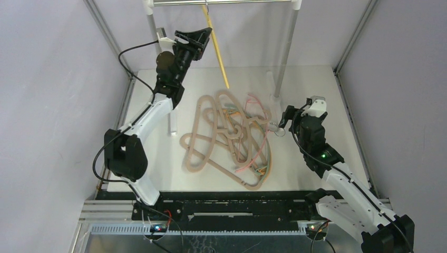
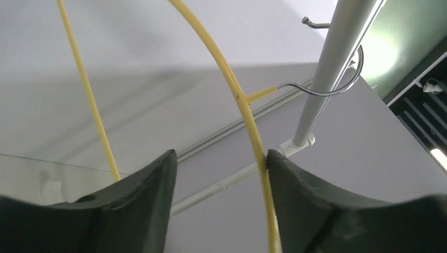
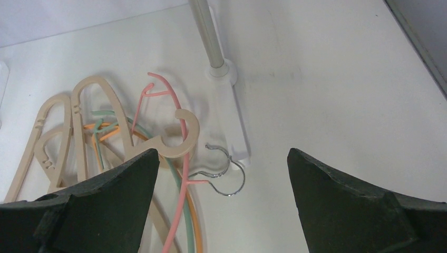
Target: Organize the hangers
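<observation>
A thin yellow hanger (image 1: 219, 50) hangs by its metal hook (image 2: 337, 89) on the rail (image 2: 332, 68) at the back. My left gripper (image 2: 221, 155) is raised beside it and open. The yellow wire (image 2: 240, 95) runs between the jaws and touches the right finger, with a wide gap to the left one. A tangled pile of hangers (image 1: 232, 132) lies on the table: thick beige ones with pink (image 3: 182, 132), green and orange ones. My right gripper (image 3: 221, 153) is wide open above the pile's right edge, holding nothing.
The rail's right post (image 3: 205, 31) stands on a white foot (image 3: 234, 121) just beyond the right gripper. Two metal hooks (image 3: 232, 179) lie against that foot. The left post (image 1: 153, 31) rises close to the left arm. Grey walls enclose the table.
</observation>
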### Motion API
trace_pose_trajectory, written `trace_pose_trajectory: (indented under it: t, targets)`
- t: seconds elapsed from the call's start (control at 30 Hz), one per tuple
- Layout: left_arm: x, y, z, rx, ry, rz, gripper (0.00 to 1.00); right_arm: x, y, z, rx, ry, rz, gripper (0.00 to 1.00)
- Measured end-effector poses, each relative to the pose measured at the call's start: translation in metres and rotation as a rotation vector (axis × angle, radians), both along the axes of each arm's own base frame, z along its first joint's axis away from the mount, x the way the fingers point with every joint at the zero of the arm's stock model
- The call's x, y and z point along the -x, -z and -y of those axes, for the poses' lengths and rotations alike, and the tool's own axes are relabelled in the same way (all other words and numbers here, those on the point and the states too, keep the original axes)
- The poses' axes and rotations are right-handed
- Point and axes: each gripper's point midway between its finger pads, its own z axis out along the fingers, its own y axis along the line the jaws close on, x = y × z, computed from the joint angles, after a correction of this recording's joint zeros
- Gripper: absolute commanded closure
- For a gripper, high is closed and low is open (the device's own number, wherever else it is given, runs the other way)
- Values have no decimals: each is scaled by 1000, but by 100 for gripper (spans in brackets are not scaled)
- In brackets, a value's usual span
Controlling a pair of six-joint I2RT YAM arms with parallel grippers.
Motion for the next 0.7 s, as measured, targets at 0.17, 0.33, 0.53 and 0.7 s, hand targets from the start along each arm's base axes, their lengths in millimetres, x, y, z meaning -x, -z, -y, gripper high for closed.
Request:
trace_pose_trajectory:
  t: [0.17,0.33,0.53,0.7]
  targets:
    - [3,12,-3,-79,-7,14,10,1,2,0,2,-3,-10,0]
    - [19,39,-13,-191,-16,4,1,1,7,-3,3,-13,-28,0]
    - [52,86,-27,-321,-17,-39,1,-1,26,-9,-1,-29,-91,0]
    - [75,119,-33,-409,-1,-69,3,2,48,-15,-12,-49,-153,0]
